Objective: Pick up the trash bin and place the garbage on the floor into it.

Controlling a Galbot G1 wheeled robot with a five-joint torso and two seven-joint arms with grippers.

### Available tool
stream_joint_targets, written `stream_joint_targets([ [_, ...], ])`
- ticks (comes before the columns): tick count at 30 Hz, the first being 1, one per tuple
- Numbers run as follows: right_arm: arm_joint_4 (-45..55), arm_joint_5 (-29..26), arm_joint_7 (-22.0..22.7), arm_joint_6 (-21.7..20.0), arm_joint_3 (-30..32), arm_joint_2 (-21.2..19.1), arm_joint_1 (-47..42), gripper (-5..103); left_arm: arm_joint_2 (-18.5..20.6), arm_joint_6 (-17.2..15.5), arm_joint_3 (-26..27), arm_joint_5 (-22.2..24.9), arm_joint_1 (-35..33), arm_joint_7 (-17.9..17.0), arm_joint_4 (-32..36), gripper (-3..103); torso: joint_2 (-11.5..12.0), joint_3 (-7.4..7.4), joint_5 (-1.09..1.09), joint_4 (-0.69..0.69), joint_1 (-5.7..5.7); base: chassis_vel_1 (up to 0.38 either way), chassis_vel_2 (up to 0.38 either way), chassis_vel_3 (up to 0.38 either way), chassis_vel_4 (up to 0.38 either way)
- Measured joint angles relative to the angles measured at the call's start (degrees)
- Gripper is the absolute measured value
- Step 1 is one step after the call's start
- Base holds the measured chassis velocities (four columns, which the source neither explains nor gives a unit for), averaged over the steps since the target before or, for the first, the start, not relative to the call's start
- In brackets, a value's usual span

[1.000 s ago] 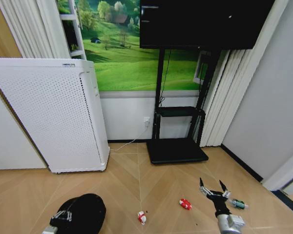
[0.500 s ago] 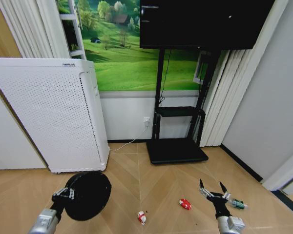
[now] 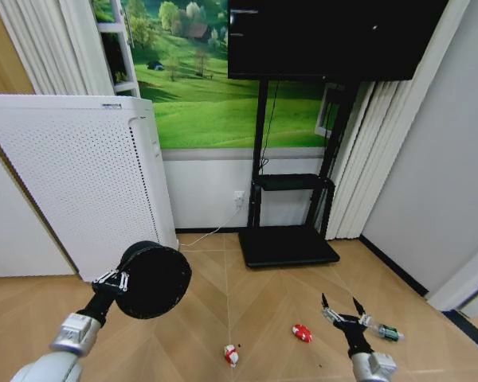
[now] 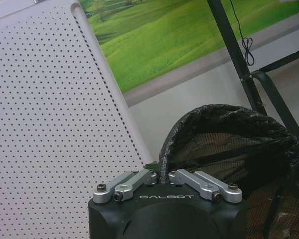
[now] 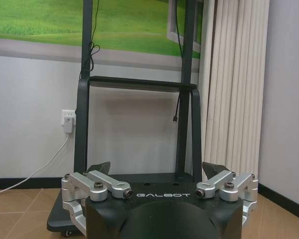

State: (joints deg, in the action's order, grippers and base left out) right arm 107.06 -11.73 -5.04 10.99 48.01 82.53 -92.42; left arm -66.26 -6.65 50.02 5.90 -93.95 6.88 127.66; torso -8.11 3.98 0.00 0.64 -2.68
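trash bin (image 3: 153,281) in left claw (image 3: 116,279), beside white appliance (image 3: 80,187)

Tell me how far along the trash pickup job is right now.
Done: the left gripper is shut on the trash bin, held off the floor. In hand: the right gripper hangs open near the bottle. Left: both wrapper pieces and the bottle lie on the floor.

Meadow mural wall (image 3: 199,103), herringbone wood floor (image 3: 263,302).

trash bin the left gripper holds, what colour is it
Black: the mesh trash bin, with a black liner over its rim, seen best in the left wrist view.
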Motion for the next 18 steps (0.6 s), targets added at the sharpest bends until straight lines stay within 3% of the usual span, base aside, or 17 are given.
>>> stream_joint_targets([
  [10,0.04,0.26,0.08,0.00,-0.07,0.60,-0.24,100,-0.04,0.84,-0.04,-0.05,-0.05,0.15,-0.89,5,0.00,0.00,0.01,0.01,0.00,0.012,0.013,-0.012,-0.016],
  [18,-0.03,0.30,0.13,0.53,0.04,0.74,-0.31,100,-0.09,0.89,-0.03,-0.04,0.29,0.17,-1.01,5,0.00,0.00,-0.02,0.01,0.01,0.164,0.148,-0.151,-0.157],
])
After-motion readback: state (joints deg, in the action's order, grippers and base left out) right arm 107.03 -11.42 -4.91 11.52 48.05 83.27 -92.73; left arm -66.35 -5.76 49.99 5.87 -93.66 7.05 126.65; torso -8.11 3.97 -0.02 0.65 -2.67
